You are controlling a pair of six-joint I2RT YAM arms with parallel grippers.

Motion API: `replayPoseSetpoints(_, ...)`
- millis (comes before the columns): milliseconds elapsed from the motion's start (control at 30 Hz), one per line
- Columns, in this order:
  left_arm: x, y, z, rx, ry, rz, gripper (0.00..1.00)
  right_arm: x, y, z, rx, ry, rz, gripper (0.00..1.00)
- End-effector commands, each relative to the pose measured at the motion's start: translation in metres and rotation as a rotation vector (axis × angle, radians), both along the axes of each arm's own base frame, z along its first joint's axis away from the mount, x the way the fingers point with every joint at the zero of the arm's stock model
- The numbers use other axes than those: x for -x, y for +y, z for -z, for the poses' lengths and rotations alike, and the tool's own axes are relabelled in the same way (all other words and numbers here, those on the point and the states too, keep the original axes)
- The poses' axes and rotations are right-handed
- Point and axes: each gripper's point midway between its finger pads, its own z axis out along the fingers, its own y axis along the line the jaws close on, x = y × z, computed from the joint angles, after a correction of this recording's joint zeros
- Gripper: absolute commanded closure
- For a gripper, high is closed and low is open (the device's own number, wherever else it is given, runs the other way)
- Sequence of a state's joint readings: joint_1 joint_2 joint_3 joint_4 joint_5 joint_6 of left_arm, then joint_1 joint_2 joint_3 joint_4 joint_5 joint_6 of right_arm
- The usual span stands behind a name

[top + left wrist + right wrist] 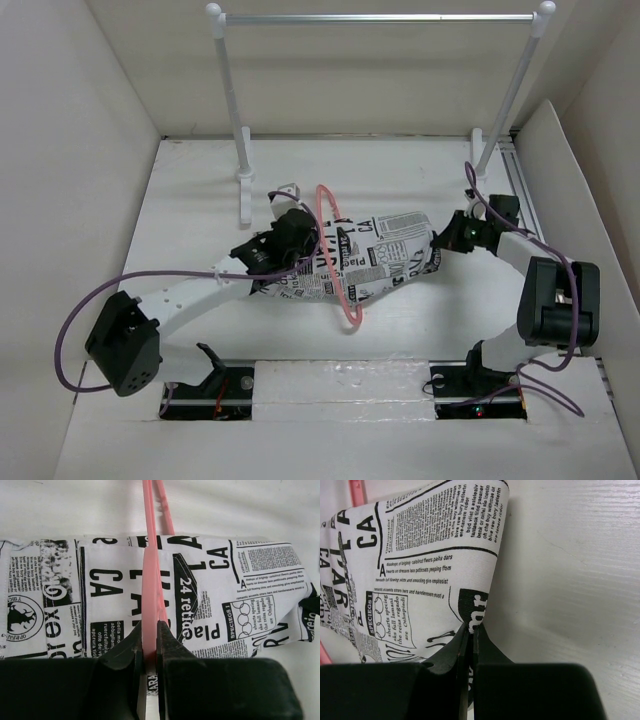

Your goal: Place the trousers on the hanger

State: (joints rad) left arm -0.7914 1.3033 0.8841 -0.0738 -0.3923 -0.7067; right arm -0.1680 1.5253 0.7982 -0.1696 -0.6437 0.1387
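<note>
The trousers [385,258] are white cloth with black newspaper print and lie folded mid-table. The pink hanger [335,252] runs across them, one rounded end toward the back. My left gripper [303,240] is shut on the hanger; in the left wrist view the jaws [149,637] clamp the pink bar [150,580] above the trousers [225,595]. My right gripper [440,240] is shut on the right edge of the trousers; in the right wrist view the jaws [470,630] pinch a fold of the cloth [420,570], lifted off the table. A bit of the hanger [356,491] shows at top left.
A white-and-silver rail [380,18] on two posts stands at the back of the table. White walls close in the left [70,150] and right [590,170] sides. The arm bases [340,385] sit at the near edge.
</note>
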Motion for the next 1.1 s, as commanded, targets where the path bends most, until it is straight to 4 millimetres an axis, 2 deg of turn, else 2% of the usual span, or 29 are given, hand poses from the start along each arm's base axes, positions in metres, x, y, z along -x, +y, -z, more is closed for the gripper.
replayPoseSetpoints(0, 0.003, 0.006, -0.03, -0.035, -0.069, -0.01, 1.0, -0.025, -0.006, -0.018, 0.044, -0.113, 0.008, 1.0)
replayPoseSetpoints(133, 0.0, 0.0, -0.038, 0.0, -0.075, -0.019, 1.0, -0.015, -0.001, -0.008, 0.039, -0.093, 0.005, 1.0)
replayPoseSetpoints(267, -0.002, -0.012, -0.058, 0.031, -0.102, 0.015, 1.0, -0.01, 0.0, -0.004, 0.034, -0.076, 0.0, 1.0)
replayPoseSetpoints(300, -0.005, -0.014, -0.07, 0.045, -0.121, 0.014, 1.0, -0.009, 0.0, -0.003, 0.036, -0.073, 0.0, 1.0)
replayPoseSetpoints(367, -0.004, -0.021, -0.079, 0.028, -0.138, 0.034, 1.0, -0.008, 0.003, -0.005, 0.038, -0.072, -0.01, 1.0)
replayPoseSetpoints(400, -0.004, -0.028, -0.093, 0.039, -0.15, 0.045, 1.0, -0.008, 0.003, -0.005, 0.04, -0.071, -0.013, 1.0)
replayPoseSetpoints(467, -0.002, -0.034, -0.096, 0.022, -0.132, 0.059, 1.0, -0.006, 0.004, -0.005, 0.038, -0.065, -0.019, 1.0)
replayPoseSetpoints(500, 0.0, -0.042, -0.112, 0.046, -0.149, 0.074, 1.0, -0.004, 0.005, -0.006, 0.035, -0.063, -0.027, 1.0)
replayPoseSetpoints(533, -0.002, -0.043, -0.118, 0.05, -0.153, 0.073, 1.0, -0.003, 0.005, -0.009, 0.037, -0.072, -0.035, 0.97)
replayPoseSetpoints(567, 0.002, -0.048, -0.117, 0.04, -0.141, 0.086, 1.0, 0.001, 0.007, -0.011, 0.035, -0.07, -0.047, 0.86)
replayPoseSetpoints(600, 0.002, -0.054, -0.138, 0.069, -0.153, 0.091, 1.0, 0.007, 0.013, -0.019, 0.036, -0.088, -0.097, 0.56)
replayPoseSetpoints(633, 0.002, -0.054, -0.138, 0.069, -0.153, 0.091, 1.0, 0.007, 0.013, -0.019, 0.036, -0.088, -0.097, 0.55)
replayPoseSetpoints(700, 0.003, -0.058, -0.155, 0.097, -0.157, 0.102, 1.0, 0.015, 0.019, -0.044, 0.029, -0.135, -0.146, 0.35)
replayPoseSetpoints(733, 0.003, -0.06, -0.161, 0.109, -0.165, 0.106, 1.0, 0.017, 0.02, -0.056, 0.033, -0.156, -0.152, 0.32)
replayPoseSetpoints(767, 0.004, -0.06, -0.178, 0.135, -0.187, 0.11, 1.0, 0.022, 0.025, -0.086, 0.043, -0.212, -0.171, 0.29)
replayPoseSetpoints(800, 0.003, -0.06, -0.187, 0.144, -0.198, 0.111, 1.0, 0.025, 0.03, -0.104, 0.049, -0.252, -0.186, 0.23)
replayPoseSetpoints(867, 0.003, -0.06, -0.2, 0.143, -0.209, 0.112, 1.0, 0.034, 0.038, -0.137, 0.073, -0.331, -0.23, 0.19)
replayPoseSetpoints(900, 0.002, -0.06, -0.223, 0.165, -0.243, 0.115, 1.0, 0.043, 0.054, -0.177, 0.065, -0.438, -0.287, 0.15)
replayPoseSetpoints(967, 0.001, -0.062, -0.233, 0.161, -0.249, 0.128, 1.0, 0.054, 0.081, -0.215, 0.042, -0.559, -0.371, 0.11)
replayPoseSetpoints(1000, 0.001, -0.063, -0.253, 0.188, -0.277, 0.132, 1.0, 0.065, 0.097, -0.241, -0.013, -0.599, -0.38, 0.08)
replayPoseSetpoints(1033, 0.0, -0.066, -0.256, 0.183, -0.281, 0.141, 1.0, 0.08, 0.126, -0.256, -0.06, -0.636, -0.462, 0.07)
replayPoseSetpoints(1067, 0.0, -0.071, -0.261, 0.19, -0.286, 0.16, 1.0, 0.086, 0.14, -0.275, -0.089, -0.705, -0.494, 0.06)
